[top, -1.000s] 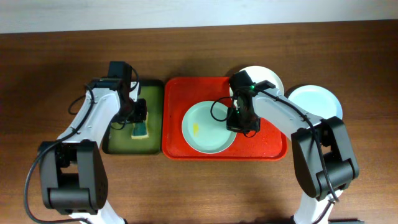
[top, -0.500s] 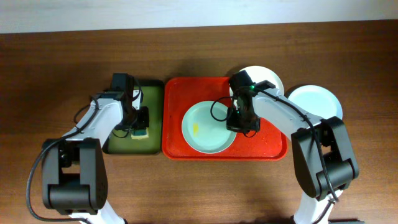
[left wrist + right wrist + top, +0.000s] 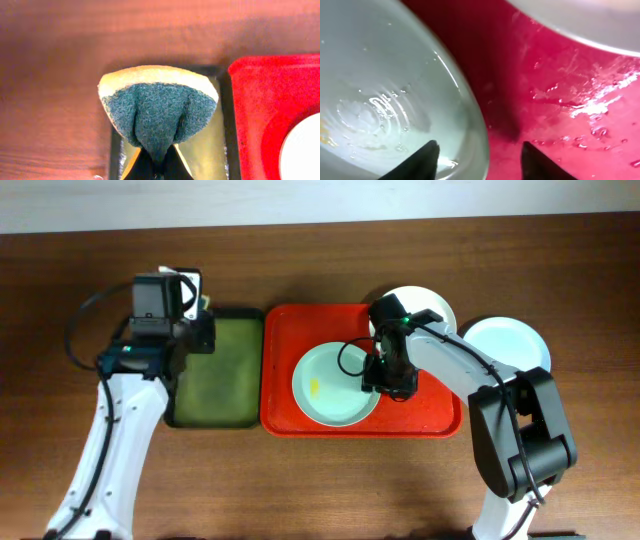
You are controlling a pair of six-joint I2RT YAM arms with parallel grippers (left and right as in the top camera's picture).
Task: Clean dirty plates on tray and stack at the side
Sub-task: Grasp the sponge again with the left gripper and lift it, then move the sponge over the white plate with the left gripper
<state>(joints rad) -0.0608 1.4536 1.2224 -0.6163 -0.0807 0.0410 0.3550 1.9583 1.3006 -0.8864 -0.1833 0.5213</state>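
Overhead: left gripper (image 3: 198,305) raised over green tray (image 3: 213,370)'s far corner. Right gripper (image 3: 387,377) at yellow-smeared plate (image 3: 330,385) on red tray (image 3: 280,380).
Left wrist: fingers clenched on sponge (image 3: 157,112).
Right wrist: fingers (image 3: 427,159) spread astride plate rim, not clamped.
Scrubbing step. Next move likely calls for steadying the plate and carrying the sponge to the smear.

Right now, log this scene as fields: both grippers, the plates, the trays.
left gripper: shut on yellow-and-green scouring sponge, over dark green rectangular tray's corner
right gripper: open, jaws astride rim of pale blue-green round plate
that plate: on red plastic tray, yellow smear inside
white round plate: at red tray's far right corner
second pale plate: on wooden table, right of red tray
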